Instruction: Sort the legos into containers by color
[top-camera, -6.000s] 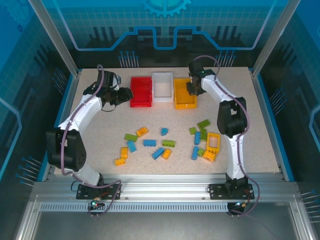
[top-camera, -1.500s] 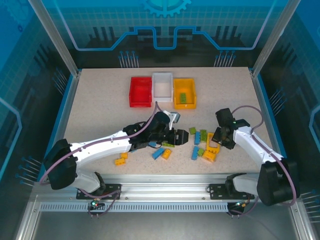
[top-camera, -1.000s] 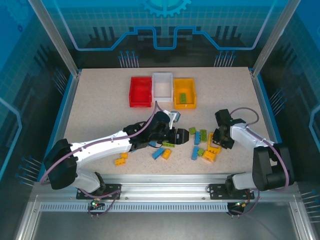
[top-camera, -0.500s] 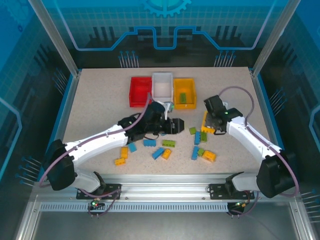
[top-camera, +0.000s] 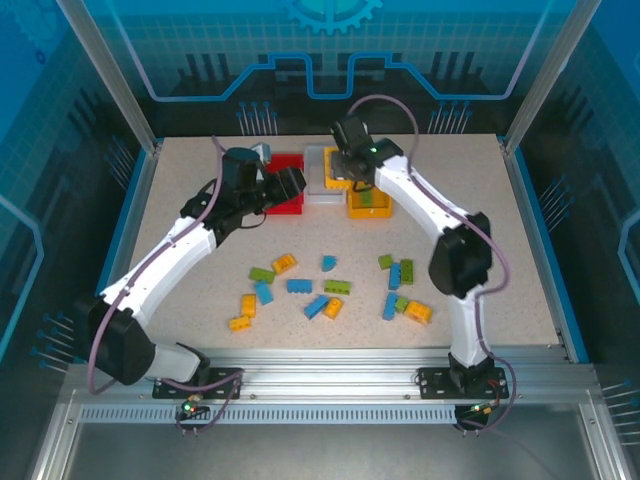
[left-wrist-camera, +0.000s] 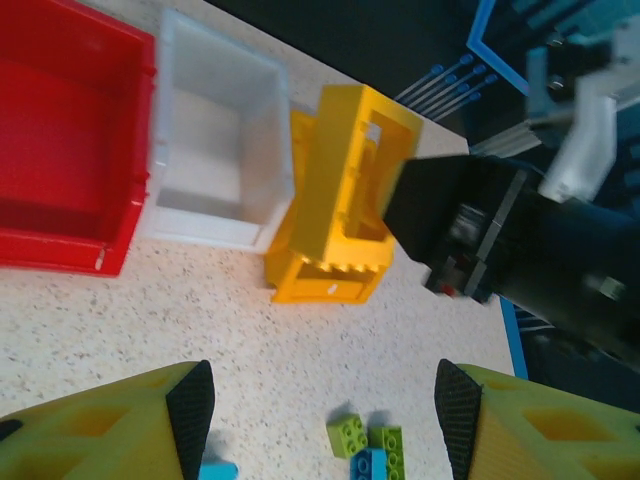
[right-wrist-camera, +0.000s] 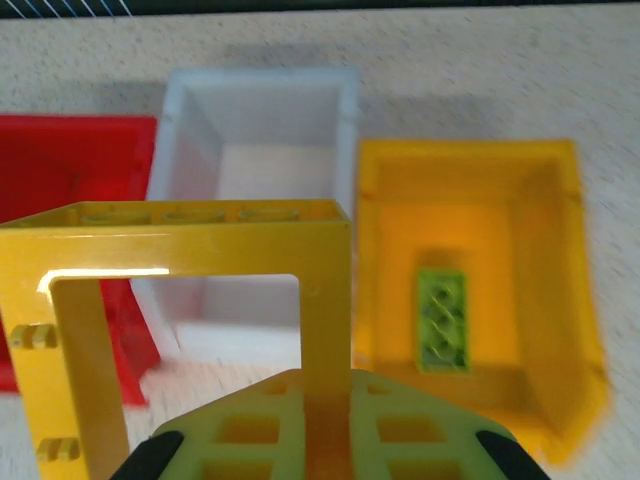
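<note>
1. Bins (top-camera: 318, 186) stand side by side at the far side of the table (top-camera: 200, 235): red bin (left-wrist-camera: 60, 170) on the left, white bin (left-wrist-camera: 215, 170) in the middle, yellow bin (right-wrist-camera: 480, 200) on the right.
2. The red bin's floor shows bare, and so does the white bin's.
3. The yellow bin holds one green brick (right-wrist-camera: 443, 320), lying flat on its floor.
4. The right gripper (top-camera: 347, 170) is clenched on a yellow frame (left-wrist-camera: 335, 190), holding it upright in the air about where the white and yellow bins meet.
5. The left gripper (left-wrist-camera: 320, 405) hangs near the red bin, released, its fingers (left-wrist-camera: 190, 405) wide apart with nothing between them.
6. Loose blue, green and yellow bricks (top-camera: 299, 286) lie scattered on the table's near half, well apart from the bins.
</note>
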